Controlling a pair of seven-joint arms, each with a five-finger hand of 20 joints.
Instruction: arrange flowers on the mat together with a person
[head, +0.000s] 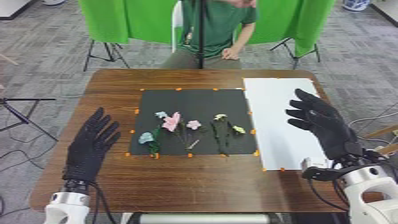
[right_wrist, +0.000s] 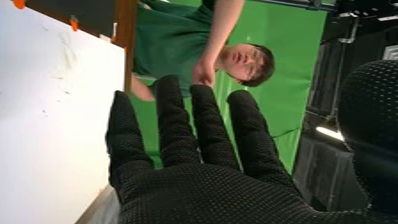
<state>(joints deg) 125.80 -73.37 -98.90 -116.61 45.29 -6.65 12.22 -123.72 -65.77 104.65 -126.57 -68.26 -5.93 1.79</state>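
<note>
In the head view my left hand (head: 90, 147) is over the table left of the black mat (head: 182, 148), fingers straight. My right hand (head: 325, 125) is over the white sheet's right side, fingers extended and holding nothing; in the right wrist view the right hand (right_wrist: 209, 187) has straight fingers and its thumb apart. Several flowers lie on the mat: a large pink flower (head: 171, 122), a small pink flower (head: 194, 124), a light blue flower (head: 147, 137), a smaller pale blue flower (head: 161, 114), a cream flower (head: 220, 116) and a yellowish flower (head: 238, 129).
A white sheet (head: 278, 120) is taped beside the mat on the brown table (head: 213, 182). Orange tape pieces mark the edges of mat and sheet. Across the table sits a person in green, away from the flowers. Tripod legs stand on the floor at the left.
</note>
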